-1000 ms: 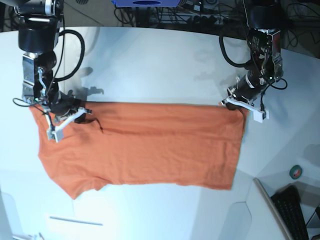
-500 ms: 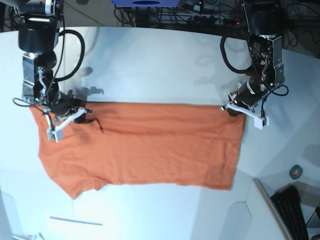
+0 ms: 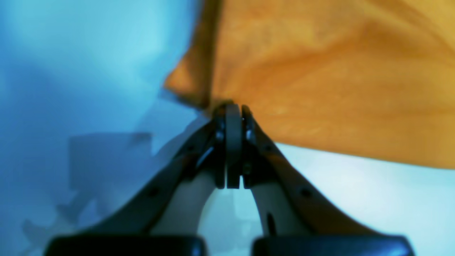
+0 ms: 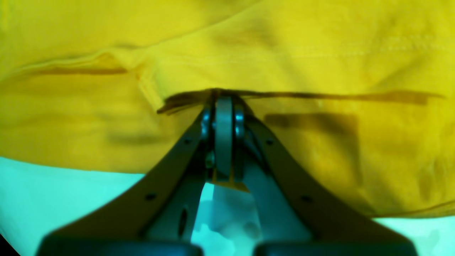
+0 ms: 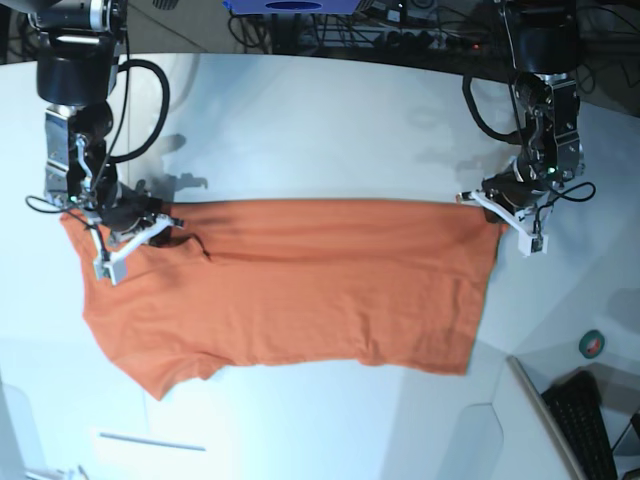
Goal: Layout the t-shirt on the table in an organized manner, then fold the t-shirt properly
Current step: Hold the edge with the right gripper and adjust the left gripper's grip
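The left gripper is clamped tight on a corner of the orange t-shirt, and the right gripper pinches a fold of the same cloth near a stitched seam. Only the base view shows the whole shirt, spread wide across the white table between both arms; the wrist views show just pinched fabric.

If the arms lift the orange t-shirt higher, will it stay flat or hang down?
Probably hang: the t-shirt wrinkles toward the right gripper. It seems light, since the right gripper holds only an edge. It likely drags on the table.
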You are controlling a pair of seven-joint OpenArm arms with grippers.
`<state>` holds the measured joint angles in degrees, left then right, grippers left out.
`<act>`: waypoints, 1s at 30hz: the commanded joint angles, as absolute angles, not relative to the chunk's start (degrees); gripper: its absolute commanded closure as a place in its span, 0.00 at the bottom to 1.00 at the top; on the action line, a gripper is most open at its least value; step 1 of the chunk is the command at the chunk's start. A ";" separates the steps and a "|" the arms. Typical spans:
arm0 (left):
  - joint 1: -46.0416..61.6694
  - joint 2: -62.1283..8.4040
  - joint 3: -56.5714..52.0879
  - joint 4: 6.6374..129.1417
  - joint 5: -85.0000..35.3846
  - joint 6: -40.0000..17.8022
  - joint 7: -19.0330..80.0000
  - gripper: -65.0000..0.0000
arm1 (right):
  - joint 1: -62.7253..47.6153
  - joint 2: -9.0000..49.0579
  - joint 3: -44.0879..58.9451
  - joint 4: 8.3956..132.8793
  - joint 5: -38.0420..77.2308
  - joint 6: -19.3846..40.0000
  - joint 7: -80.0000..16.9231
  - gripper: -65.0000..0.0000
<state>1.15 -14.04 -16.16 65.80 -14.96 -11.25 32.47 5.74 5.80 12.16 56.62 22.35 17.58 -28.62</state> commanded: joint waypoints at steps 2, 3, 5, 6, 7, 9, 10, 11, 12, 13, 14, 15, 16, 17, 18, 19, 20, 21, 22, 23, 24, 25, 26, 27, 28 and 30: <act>0.66 -16.04 -16.57 66.42 -14.20 -10.15 32.22 1.00 | 6.20 6.46 12.44 56.84 20.88 16.31 -29.76 1.00; 0.66 -16.48 -16.57 66.42 -14.20 -10.15 32.22 1.00 | 6.20 6.46 12.44 56.84 20.88 16.31 -29.76 1.00; 0.66 -16.92 -16.75 66.42 -14.20 -10.15 32.22 1.00 | 6.20 6.46 12.44 56.84 20.88 16.31 -29.76 1.00; 0.57 -16.92 -17.01 66.42 -14.20 -10.15 32.22 1.00 | 6.20 6.73 12.44 56.84 20.88 16.31 -29.76 1.00; 0.57 -17.01 -17.10 66.51 -14.20 -10.15 32.22 1.00 | 6.11 6.90 12.44 56.84 20.88 16.31 -29.76 1.00; 1.10 -17.45 -17.10 68.97 -14.29 -10.15 32.31 1.00 | 6.02 6.90 12.44 56.84 20.88 16.31 -29.76 1.00; 1.63 -17.27 -17.10 71.43 -14.73 -10.15 32.48 1.00 | 5.93 6.90 12.44 56.84 20.88 16.31 -29.76 1.00; 2.95 -17.19 -17.01 74.15 -15.52 -10.15 33.98 1.00 | 5.93 6.81 12.44 56.84 20.88 16.31 -29.76 1.00; 3.91 -17.01 -16.75 77.23 -16.92 -10.15 35.91 1.00 | 5.93 6.81 12.44 56.84 20.88 16.31 -29.76 1.00; 4.70 -16.40 -16.57 80.22 -18.59 -10.15 37.85 1.00 | 5.93 6.81 12.44 56.84 20.88 16.31 -29.76 1.00; 5.23 -15.25 -16.48 83.30 -20.00 -10.15 39.69 1.00 | 5.93 6.81 12.44 56.84 20.88 16.31 -29.76 1.00; 5.49 -14.02 -16.48 85.58 -20.79 -10.15 40.84 1.00 | 5.93 6.81 12.44 56.92 20.88 16.31 -29.85 1.00; 5.58 -13.23 -16.48 86.55 -20.88 -10.15 41.45 1.00 | 5.93 6.73 12.26 56.92 20.88 16.31 -29.85 1.00; 5.32 -12.53 -16.48 86.90 -20.88 -10.15 41.80 1.00 | 5.93 6.73 12.18 56.92 20.88 16.31 -29.93 1.00; 5.05 -11.91 -16.48 86.64 -20.88 -10.15 41.80 1.00 | 5.93 6.73 12.18 56.92 20.88 16.31 -29.93 1.00; 4.88 -11.65 -16.48 85.76 -20.88 -10.15 41.71 1.00 | 5.93 6.73 12.18 56.92 20.88 16.31 -29.93 1.00; 4.35 -11.56 -16.13 84.97 -20.88 -10.15 41.71 1.00 | 5.93 6.73 12.18 56.92 20.88 16.31 -29.93 1.00; 3.56 -11.56 -15.08 83.91 -20.88 -10.15 41.63 1.00 | 5.93 6.73 12.18 56.92 20.88 16.31 -29.93 1.00; 3.03 -11.82 -13.49 82.51 -20.88 -10.07 41.63 1.00 | 5.93 6.73 12.18 56.92 20.88 16.31 -29.93 1.00; 2.59 -11.91 -12.18 80.92 -20.88 -9.98 41.63 1.00 | 5.93 6.73 12.18 57.01 20.88 16.31 -30.02 1.00; 2.15 -12.18 -11.30 79.34 -20.88 -9.98 41.54 1.00 | 5.93 6.73 12.18 57.01 20.88 16.31 -30.02 1.00; 1.98 -12.70 -10.42 77.76 -20.79 -9.98 41.36 1.00 | 5.93 6.73 12.18 57.01 20.88 16.31 -30.02 1.00; 1.54 -12.70 -10.15 76.79 -20.26 -9.89 41.27 1.00 | 5.93 6.73 12.18 57.01 20.88 16.31 -30.02 1.00; 1.01 -12.53 -10.24 75.82 -19.38 -9.89 41.19 1.00 | 5.93 6.73 12.26 57.01 20.88 16.31 -30.02 1.00; 0.75 -12.53 -10.59 74.95 -18.42 -9.89 40.48 1.00 | 5.93 6.73 12.35 57.01 20.88 16.31 -30.02 1.00; 0.57 -12.44 -11.03 73.27 -16.13 -9.89 38.20 1.00 | 5.93 6.73 12.35 57.01 20.88 16.31 -30.02 1.00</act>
<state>1.58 -11.55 -10.68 72.31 -15.79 -10.26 38.94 5.67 6.13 12.14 56.66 22.33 17.56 -28.64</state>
